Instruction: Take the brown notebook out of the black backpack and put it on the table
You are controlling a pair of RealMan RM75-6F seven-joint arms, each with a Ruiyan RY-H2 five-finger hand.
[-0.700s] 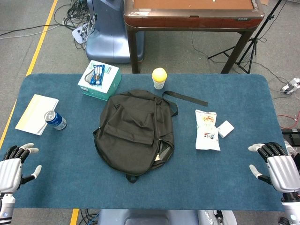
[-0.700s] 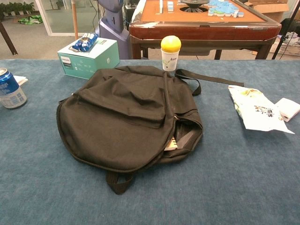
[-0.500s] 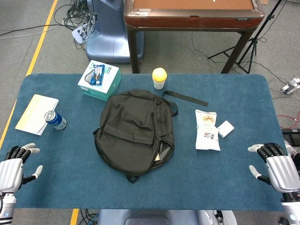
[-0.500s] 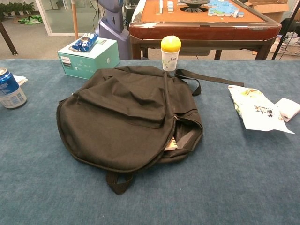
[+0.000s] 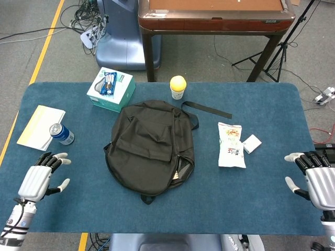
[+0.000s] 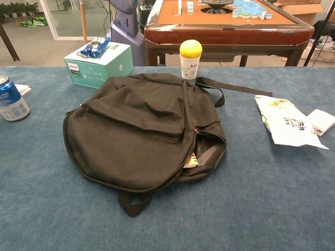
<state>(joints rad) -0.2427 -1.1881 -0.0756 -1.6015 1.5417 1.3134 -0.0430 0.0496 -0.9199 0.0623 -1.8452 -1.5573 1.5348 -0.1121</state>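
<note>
Nearest on the blue worktop (image 5: pixel 251 198) are two robot hands, the left robot hand (image 5: pixel 37 180) and the right robot hand (image 5: pixel 316 178), both released with fingers apart and holding nothing; since the earlier frame the left one has moved inward over the worktop, and the right one slid slightly outward. In the middle lies one black backpack (image 5: pixel 149 149), its side zipper open, and the brown notebook (image 6: pixel 191 159) shows only as an edge inside this opening. Around it are one snack bag (image 5: pixel 231 145), one small white box (image 5: pixel 252 143), one blue can (image 5: pixel 62 134), one white booklet (image 5: pixel 37 125), and further back one teal box (image 5: pixel 111 89) and one cup with a yellow ball (image 5: pixel 178 87), all unmoved.

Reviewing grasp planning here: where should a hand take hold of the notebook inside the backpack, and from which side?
Probably the notebook corner showing in the zipper gap on the black backpack. That opening faces the robot's right, so the right hand suits, pulling sideways.
</note>
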